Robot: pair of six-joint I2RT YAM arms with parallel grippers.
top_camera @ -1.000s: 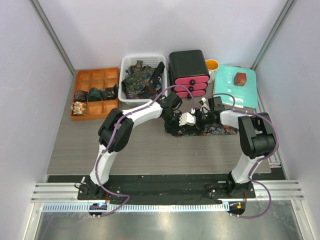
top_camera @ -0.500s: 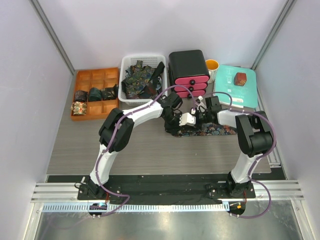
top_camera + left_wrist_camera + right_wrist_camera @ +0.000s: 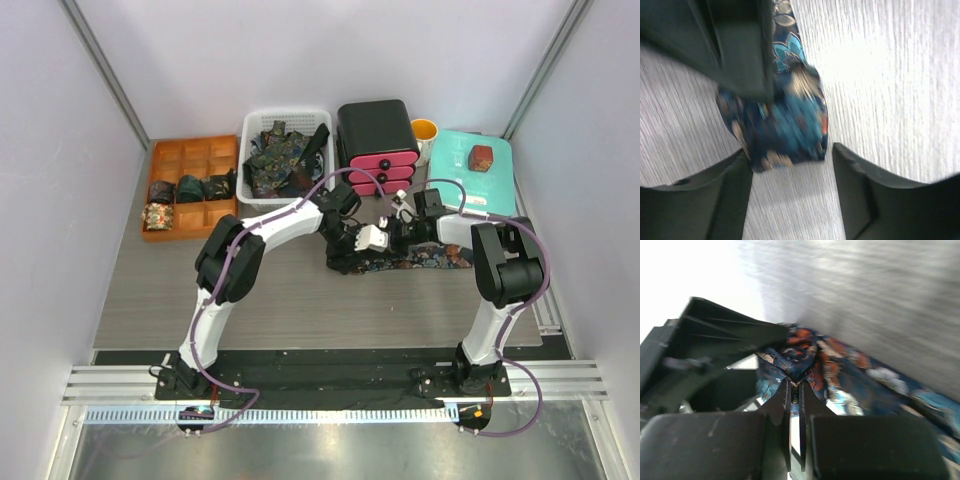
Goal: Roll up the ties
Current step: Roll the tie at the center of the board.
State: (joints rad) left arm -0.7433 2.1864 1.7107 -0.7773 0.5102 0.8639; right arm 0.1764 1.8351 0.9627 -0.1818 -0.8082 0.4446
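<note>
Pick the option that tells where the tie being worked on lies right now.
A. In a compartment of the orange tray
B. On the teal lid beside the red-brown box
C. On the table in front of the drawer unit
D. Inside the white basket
C: the tie lies stretched out on the grey table, just in front of the black-and-pink drawer unit.

No writing, label, brand, number or sign can be read anywhere in these views.
</note>
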